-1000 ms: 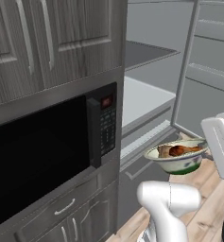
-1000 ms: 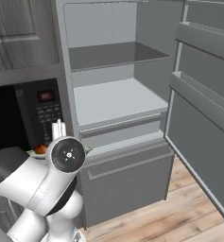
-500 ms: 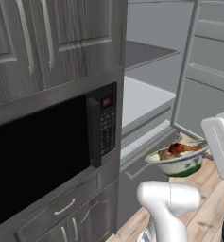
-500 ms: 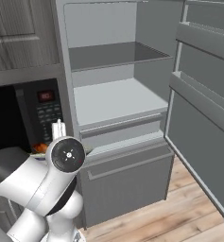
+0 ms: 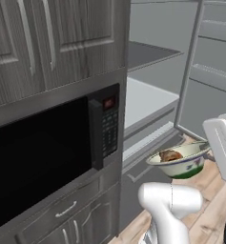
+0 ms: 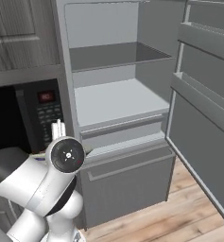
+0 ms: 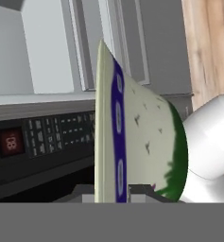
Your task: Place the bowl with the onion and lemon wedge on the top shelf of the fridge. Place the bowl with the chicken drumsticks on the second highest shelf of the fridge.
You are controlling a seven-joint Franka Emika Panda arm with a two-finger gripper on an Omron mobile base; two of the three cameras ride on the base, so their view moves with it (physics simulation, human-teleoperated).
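Cream-green bowl (image 5: 181, 161) (drumsticks (image 5: 169, 155) inside), level, before open fridge (image 6: 118, 99)

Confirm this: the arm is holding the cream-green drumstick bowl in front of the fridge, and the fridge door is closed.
Not quite. The fridge door is open, swung out to the right, as the right base view shows. The rest holds: the bowl with the chicken drumsticks is held in the jaws, in front of the fridge.

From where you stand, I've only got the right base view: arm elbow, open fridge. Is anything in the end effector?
Observer: Yes. In the hand view its fingertips clamp the rim of the bowl with the chicken drumsticks.
Operator: Contents still in?
Observer: Left base view shows the chicken drumsticks inside, bowl roughly level.
Operator: Where is it relative to the fridge?
Observer: Outside the fridge, in front of its drawers, below the shelves.
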